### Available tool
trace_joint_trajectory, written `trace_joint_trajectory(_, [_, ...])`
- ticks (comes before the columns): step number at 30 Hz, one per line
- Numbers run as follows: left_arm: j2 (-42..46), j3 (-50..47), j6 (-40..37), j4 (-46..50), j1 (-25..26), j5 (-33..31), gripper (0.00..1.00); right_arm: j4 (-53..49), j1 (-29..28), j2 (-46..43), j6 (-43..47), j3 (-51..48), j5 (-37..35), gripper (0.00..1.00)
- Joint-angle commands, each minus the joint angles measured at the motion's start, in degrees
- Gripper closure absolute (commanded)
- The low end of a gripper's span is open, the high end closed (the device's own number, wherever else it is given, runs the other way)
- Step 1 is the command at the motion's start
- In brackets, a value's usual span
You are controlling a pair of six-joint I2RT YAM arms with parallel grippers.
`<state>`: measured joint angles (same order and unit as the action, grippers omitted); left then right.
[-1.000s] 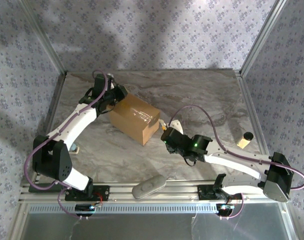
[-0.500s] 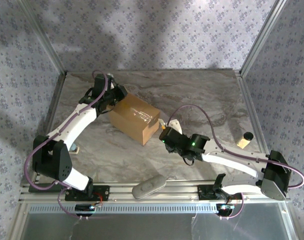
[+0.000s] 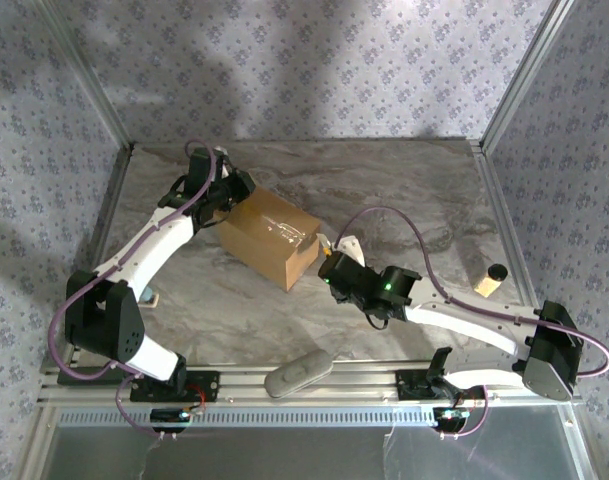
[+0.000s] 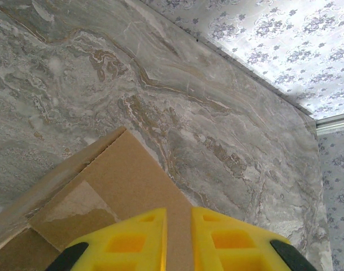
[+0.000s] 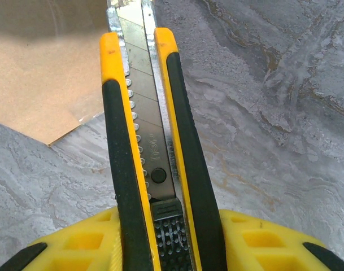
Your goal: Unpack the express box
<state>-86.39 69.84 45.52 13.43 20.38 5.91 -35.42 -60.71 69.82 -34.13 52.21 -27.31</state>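
Observation:
The express box (image 3: pixel 272 236), a closed brown carton, lies left of centre on the marble table; its top with a tape seam also fills the lower left (image 4: pixel 104 186). My left gripper (image 3: pixel 229 190) rests on the box's far left corner. Its yellow fingers (image 4: pixel 132 237) stand nearly together, with a narrow slit (image 4: pixel 178 226) showing cardboard. My right gripper (image 3: pixel 334 265) (image 5: pixel 166 226) is shut on a yellow and black utility knife (image 5: pixel 152 141). The blade is out and its tip (image 5: pixel 126 17) reaches the box's near right side (image 5: pixel 42 73).
A white mount is part of the right gripper. A small tan cylinder with a dark top (image 3: pixel 491 278) stands at the right edge. A grey oblong object (image 3: pixel 297 373) sits on the front rail. Metal frame posts line the table's sides.
The right arm has edged slightly left, bringing the knife closer to the box's near right side. The left arm and the box have not moved.

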Motion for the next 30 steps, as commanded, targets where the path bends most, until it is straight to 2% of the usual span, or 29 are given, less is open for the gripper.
trace_joint_trajectory(1, [-0.82,0.51,0.18,-0.95,0.36,-0.57,0.82,-0.26,-0.41,0.55,-0.8,2.31,-2.04,1.0])
trace_joint_trajectory(30, [-0.25,0.67,0.15,-0.75,0.36,-0.65,0.82,-0.91,-0.35,2.33,-0.57,3.43,-3.01,1.0])
